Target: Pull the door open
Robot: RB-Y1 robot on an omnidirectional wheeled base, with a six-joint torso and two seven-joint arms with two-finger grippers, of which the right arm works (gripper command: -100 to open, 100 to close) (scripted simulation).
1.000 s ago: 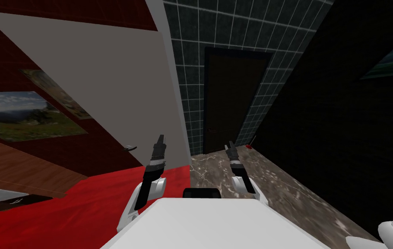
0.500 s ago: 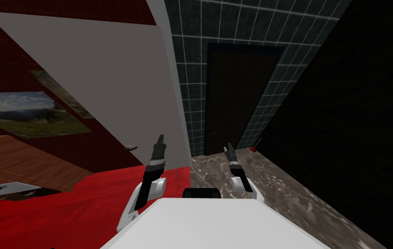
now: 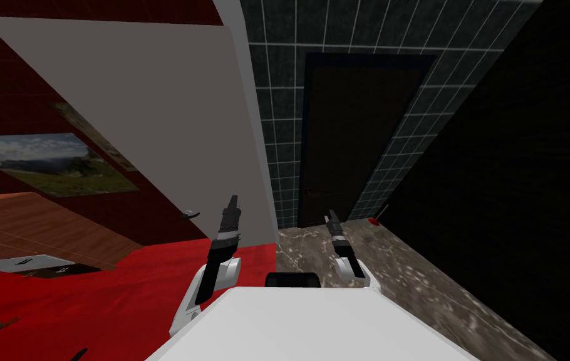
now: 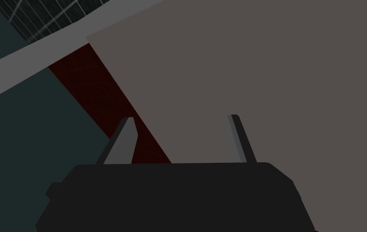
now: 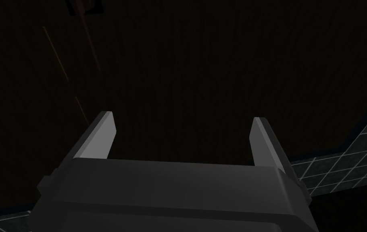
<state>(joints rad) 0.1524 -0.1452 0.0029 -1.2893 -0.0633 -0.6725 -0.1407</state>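
Tiled wall (image 3: 277,125) lies ahead and the grey door (image 3: 152,106) stands swung wide just beside my left gripper (image 3: 233,200), handle (image 3: 188,214) unheld; that gripper and my right gripper (image 3: 329,215) both gape empty, so I judge the pull nearly done.

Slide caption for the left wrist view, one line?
Left gripper, fingers open and empty, facing the flat grey door, with a dark red wall strip past the door's edge.
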